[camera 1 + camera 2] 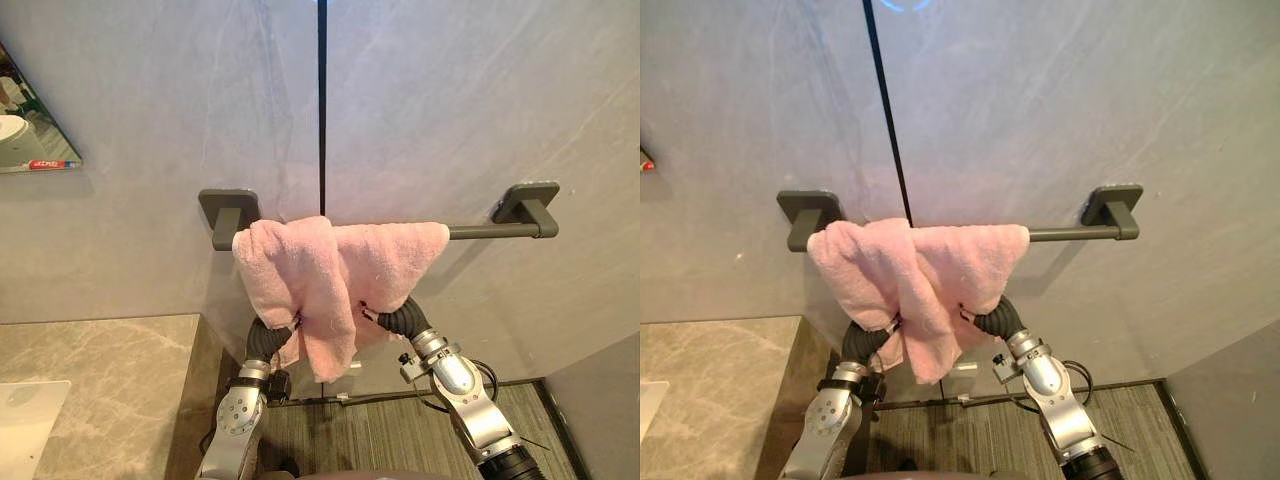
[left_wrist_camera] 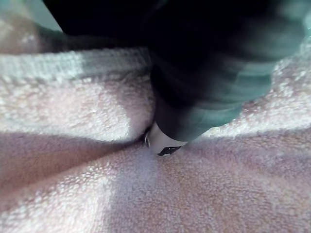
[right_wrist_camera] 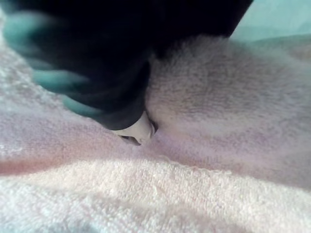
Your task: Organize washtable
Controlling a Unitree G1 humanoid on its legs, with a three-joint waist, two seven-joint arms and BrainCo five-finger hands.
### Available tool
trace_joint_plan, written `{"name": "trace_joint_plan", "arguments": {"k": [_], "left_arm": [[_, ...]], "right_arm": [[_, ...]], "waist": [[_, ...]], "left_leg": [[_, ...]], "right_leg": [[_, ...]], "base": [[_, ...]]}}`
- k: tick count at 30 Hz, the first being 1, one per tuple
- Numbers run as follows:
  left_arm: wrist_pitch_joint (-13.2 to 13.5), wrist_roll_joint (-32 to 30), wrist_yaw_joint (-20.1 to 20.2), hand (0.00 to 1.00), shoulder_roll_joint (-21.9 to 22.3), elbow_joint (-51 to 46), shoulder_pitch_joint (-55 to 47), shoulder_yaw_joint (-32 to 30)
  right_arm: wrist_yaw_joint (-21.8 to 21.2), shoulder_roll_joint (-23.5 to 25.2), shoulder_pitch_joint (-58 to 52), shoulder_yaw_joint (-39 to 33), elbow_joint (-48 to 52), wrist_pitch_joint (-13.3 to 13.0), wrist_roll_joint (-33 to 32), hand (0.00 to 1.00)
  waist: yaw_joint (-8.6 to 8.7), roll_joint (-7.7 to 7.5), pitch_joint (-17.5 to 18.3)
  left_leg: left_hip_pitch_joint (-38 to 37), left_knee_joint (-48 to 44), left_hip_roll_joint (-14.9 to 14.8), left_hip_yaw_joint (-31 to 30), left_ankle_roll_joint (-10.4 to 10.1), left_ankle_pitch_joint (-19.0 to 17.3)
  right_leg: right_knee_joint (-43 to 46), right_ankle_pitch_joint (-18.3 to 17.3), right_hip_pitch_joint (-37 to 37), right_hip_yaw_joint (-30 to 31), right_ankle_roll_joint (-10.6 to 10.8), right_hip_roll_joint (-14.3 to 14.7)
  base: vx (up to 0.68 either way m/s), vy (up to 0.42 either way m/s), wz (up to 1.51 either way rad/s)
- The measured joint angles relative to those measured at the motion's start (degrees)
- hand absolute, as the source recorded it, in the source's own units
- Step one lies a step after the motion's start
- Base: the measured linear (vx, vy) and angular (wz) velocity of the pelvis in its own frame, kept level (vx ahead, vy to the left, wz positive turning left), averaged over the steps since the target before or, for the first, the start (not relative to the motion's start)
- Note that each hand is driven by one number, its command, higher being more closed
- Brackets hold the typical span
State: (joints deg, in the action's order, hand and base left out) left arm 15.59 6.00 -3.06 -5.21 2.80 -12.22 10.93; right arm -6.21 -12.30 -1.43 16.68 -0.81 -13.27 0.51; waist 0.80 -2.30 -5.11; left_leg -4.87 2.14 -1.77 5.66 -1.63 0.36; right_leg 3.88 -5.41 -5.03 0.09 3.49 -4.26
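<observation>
On the rail [image 1: 490,231] near the counter [image 1: 110,370], pink towel [image 1: 310,270] behind left robot hand [image 2: 204,97] and right robot hand [image 3: 112,92], grasp unreadable

Soft, even light falls from above; rail [image 1: 490,231] and towel [image 1: 320,270] cast faint shadows on the wall [image 1: 450,100].

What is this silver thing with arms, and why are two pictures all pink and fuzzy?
It is a robot on two legs. Two pictures come from cameras in its head: a pink towel hangs bunched over a dark towel bar on the wall, and both arms reach up to the front of it. The fuzzy pictures come from cameras on its wrists, very close: the dark shapes are its left hand and right hand against the towel. Whether they grip it is hidden. A stone counter sits lower left.
</observation>
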Motion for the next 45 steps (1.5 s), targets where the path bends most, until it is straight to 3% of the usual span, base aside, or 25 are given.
{"name": "trace_joint_plan", "arguments": {"k": [19, 21, 25, 45], "left_arm": [[0.8, -1.2, 1.9, 1.0, 2.9, -0.3, 0.9, 0.3], [0.9, -1.4, 1.9, 1.0, 2.9, -0.3, 0.9, 0.2], [0.6, -1.4, 1.2, 1.0, 2.4, -0.2, -0.5, -3.7], [0.5, -1.4, 1.9, 1.0, 2.7, -0.1, -0.4, -2.5]], "right_arm": [[0.2, 4.2, -3.8, -5.7, 7.5, 0.0, 0.2, 1.0], [0.3, 4.8, -4.4, -7.1, 8.2, 0.0, 0.1, 1.0], [4.3, 6.1, -5.5, -17.2, 11.1, -0.6, -0.6, 1.0], [4.8, 7.6, -8.0, -19.1, 7.2, -0.9, -0.6, 1.0]], "waist": [[0.64, 0.31, -0.2], [0.68, 0.42, -0.3], [1.44, 0.67, -0.4], [1.55, 1.69, -0.5]], "left_leg": [[-0.8, 1.0, 0.0, 0.4, 0.0, 0.0], [-0.8, 0.9, 0.0, 0.4, 0.0, 0.0], [-0.9, 1.0, 0.0, 0.7, 0.0, -0.1], [-1.0, 1.1, 0.0, 0.9, 0.0, -0.1]], "right_leg": [[-0.1, 0.0, -0.2, 0.2, 0.0, 0.0], [-0.1, 0.0, -0.2, 0.2, 0.0, 0.0], [-0.1, 0.0, -0.2, 0.5, 0.1, 0.0], [-0.2, 0.0, -0.1, 0.8, 0.1, 0.0]], "base": [[0.0, -0.001, 0.0], [0.0, 0.0, 0.0], [-0.01, -0.008, -0.03], [0.0, -0.001, 0.0]]}}
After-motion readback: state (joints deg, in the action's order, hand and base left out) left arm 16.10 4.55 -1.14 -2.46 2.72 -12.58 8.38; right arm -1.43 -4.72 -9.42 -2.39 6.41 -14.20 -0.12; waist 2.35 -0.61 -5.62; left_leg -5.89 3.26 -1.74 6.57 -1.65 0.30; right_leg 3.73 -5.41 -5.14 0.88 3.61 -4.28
